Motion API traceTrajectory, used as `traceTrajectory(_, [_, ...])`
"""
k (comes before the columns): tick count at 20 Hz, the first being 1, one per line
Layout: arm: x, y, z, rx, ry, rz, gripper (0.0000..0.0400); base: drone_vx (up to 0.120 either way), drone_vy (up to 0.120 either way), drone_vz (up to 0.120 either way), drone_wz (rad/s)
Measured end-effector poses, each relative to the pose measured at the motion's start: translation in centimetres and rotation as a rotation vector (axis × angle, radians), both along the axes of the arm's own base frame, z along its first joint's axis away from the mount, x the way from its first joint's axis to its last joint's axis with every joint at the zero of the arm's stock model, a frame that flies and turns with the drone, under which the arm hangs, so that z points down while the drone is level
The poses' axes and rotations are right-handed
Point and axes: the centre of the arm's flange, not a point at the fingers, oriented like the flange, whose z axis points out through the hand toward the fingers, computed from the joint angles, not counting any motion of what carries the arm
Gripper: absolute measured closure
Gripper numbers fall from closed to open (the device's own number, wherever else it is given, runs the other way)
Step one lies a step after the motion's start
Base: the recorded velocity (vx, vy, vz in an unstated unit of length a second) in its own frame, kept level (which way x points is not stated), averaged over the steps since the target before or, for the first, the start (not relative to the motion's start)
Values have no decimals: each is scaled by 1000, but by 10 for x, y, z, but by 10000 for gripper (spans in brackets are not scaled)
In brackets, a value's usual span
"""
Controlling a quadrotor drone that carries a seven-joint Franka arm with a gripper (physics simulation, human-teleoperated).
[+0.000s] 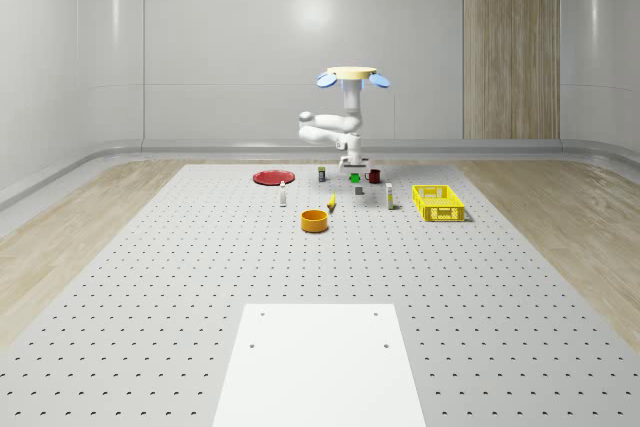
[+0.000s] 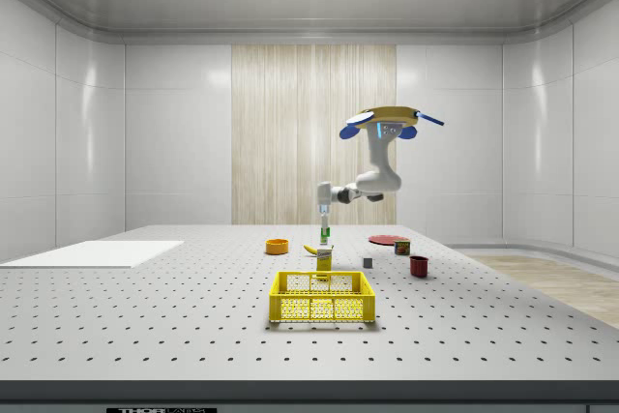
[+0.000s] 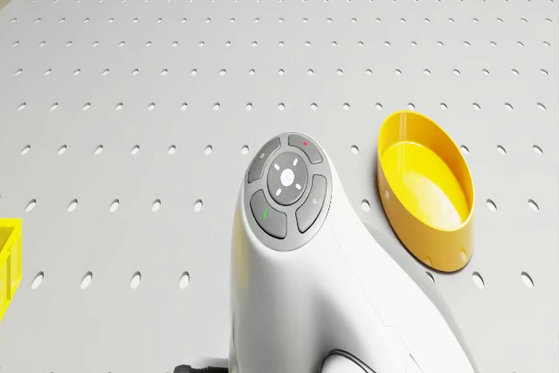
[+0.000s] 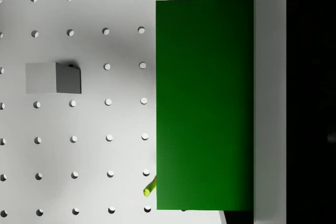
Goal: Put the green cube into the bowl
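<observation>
The drone hovers over the far middle of the table, and its white arm bends down toward the surface. My gripper is shut on the green cube, holding it a little above the table. In the side view the green cube hangs under the gripper. In the wrist view the green cube sits against a grey finger. The orange-yellow bowl stands open side up, nearer the whole-scene camera and left of the cube. The bowl also shows beside the arm in the drone view.
Under and around the gripper stand a grey cube, a red mug, a can, two small bottles and a banana. A yellow basket sits at the right, a red plate at the left, a white panel in front.
</observation>
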Motion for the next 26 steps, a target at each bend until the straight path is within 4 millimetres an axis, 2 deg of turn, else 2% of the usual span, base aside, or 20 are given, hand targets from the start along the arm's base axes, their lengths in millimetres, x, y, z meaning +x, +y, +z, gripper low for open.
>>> traceTrajectory(26, [0,0,0,0,0,-1,149,120,-120,0,0])
